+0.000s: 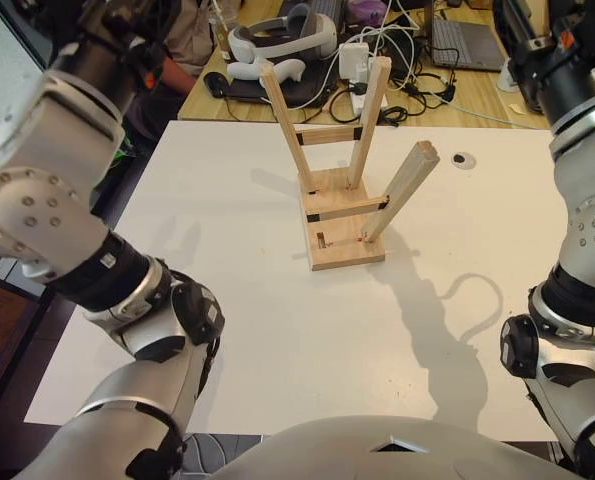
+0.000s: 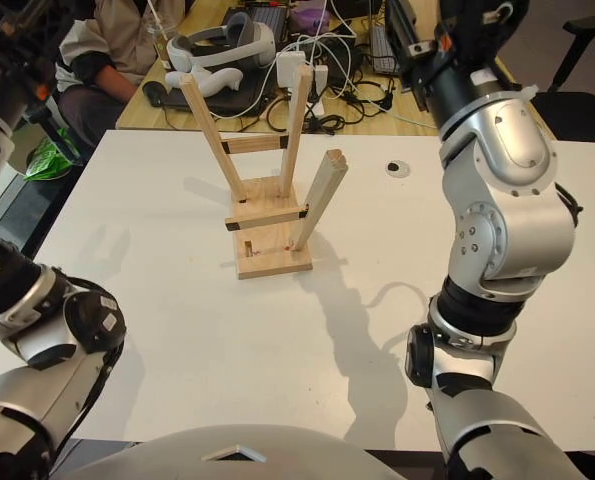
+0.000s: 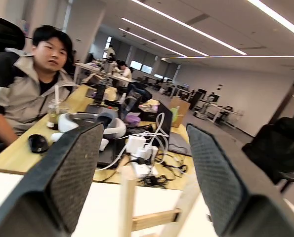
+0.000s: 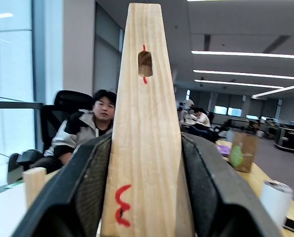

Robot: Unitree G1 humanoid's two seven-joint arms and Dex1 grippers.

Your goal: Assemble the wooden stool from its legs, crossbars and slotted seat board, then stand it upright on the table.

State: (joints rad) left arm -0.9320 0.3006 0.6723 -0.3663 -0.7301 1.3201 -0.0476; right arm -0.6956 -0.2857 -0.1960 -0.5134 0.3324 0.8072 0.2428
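The partly built stool stands upside down at mid-table, its slotted seat board (image 1: 342, 250) flat on the white table (image 1: 277, 340). Two legs (image 1: 287, 125) rise from the board, joined by a crossbar (image 1: 329, 135). A third leg (image 1: 405, 188) leans to the right in its slot, and a second crossbar (image 1: 349, 208) runs low across the front. My right gripper (image 4: 147, 192) is shut on a separate wooden leg (image 4: 144, 128) with a red mark and a slot hole. My left gripper (image 3: 147, 168) is open and holds nothing; beyond its fingers (image 3: 75, 170) are the upright legs' tops (image 3: 127, 197).
A wooden desk (image 1: 477, 90) abuts the table's far edge, loaded with a headset (image 1: 282, 38), cables, a power strip and a laptop. A small dark round piece (image 1: 463, 159) lies on the table at the far right. Bare table surrounds the stool.
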